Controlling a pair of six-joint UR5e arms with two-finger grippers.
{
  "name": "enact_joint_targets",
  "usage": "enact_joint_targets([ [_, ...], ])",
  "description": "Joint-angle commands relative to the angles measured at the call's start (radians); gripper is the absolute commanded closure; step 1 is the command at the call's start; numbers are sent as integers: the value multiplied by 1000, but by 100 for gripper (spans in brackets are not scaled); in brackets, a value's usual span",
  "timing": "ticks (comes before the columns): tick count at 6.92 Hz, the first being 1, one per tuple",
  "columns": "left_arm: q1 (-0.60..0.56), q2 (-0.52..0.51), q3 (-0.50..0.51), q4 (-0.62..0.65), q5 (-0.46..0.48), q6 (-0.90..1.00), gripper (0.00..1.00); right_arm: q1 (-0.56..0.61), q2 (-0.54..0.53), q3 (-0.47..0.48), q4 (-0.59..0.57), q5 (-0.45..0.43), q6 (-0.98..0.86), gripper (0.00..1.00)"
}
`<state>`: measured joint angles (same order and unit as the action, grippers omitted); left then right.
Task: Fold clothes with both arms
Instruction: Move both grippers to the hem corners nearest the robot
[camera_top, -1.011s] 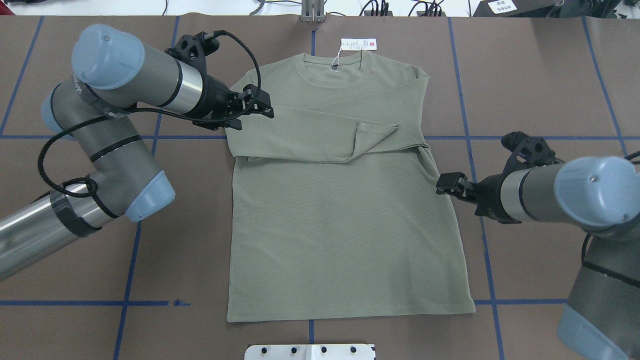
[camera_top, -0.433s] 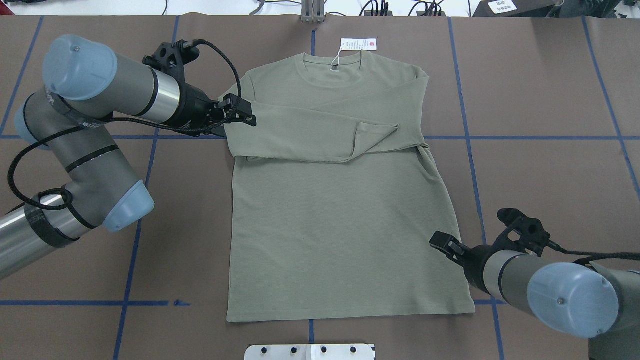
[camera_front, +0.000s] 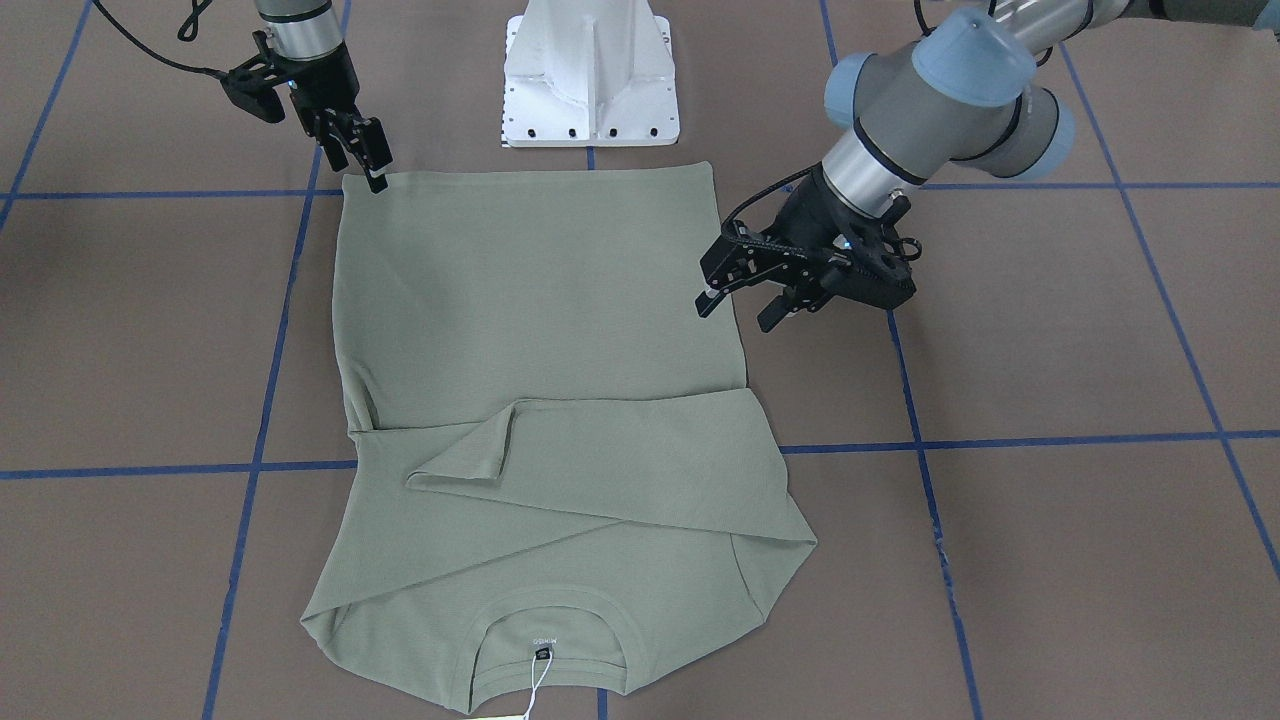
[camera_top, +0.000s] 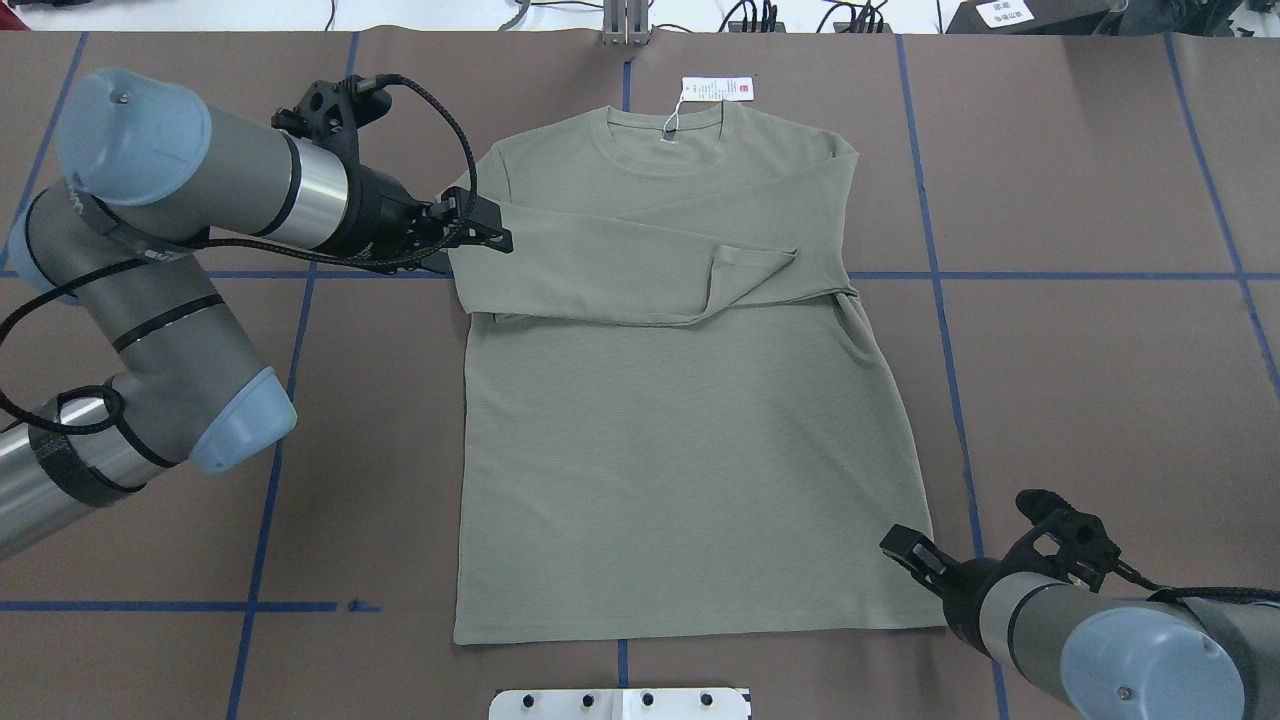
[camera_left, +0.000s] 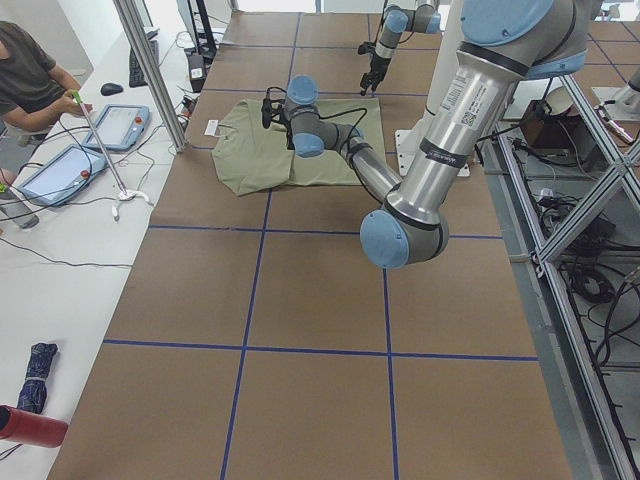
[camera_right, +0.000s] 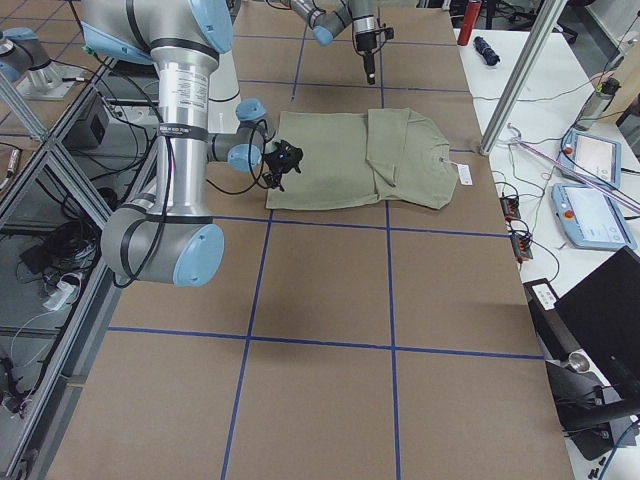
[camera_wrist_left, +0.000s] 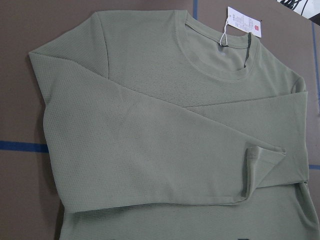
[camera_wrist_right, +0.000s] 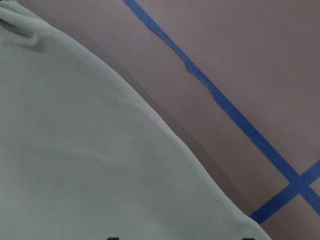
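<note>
The sage-green shirt (camera_top: 680, 450) lies flat on the brown table, neck at the far side, both sleeves folded across the chest. Its white hang tag (camera_top: 717, 88) lies beyond the collar. My left gripper (camera_top: 495, 232) is open at the shirt's left shoulder edge, over the folded sleeve; the front-facing view shows it (camera_front: 735, 312) with its jaws spread and empty. My right gripper (camera_top: 900, 545) is at the near right hem corner, also seen in the front-facing view (camera_front: 365, 170); it looks open and holds nothing. The right wrist view shows the shirt's side edge (camera_wrist_right: 75, 150).
The white pedestal base (camera_front: 590, 80) stands just in front of the near hem. Blue tape lines (camera_top: 1090, 275) grid the table. An operator (camera_left: 30, 80) sits with tablets (camera_left: 120, 125) past the table's far edge, next to a metal pole (camera_left: 150, 75).
My right gripper has moved from the shirt's right side, near the waist, down to the near hem corner. My left gripper has drawn back a little leftward to the shoulder edge.
</note>
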<state>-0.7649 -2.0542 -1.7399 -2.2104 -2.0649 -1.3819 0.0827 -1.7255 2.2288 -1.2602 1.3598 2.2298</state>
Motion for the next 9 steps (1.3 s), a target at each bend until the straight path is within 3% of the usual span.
enact_joint_targets([
  [1,-1,12,-17,0,0,1,15,-15,-5,-20,1,2,21,17],
  [4,-1,25,-17,-2,0,1,15,-18,-6,-55,2,24,21,19],
  [9,-1,34,-32,0,2,1,15,-20,-9,-70,4,76,24,34],
])
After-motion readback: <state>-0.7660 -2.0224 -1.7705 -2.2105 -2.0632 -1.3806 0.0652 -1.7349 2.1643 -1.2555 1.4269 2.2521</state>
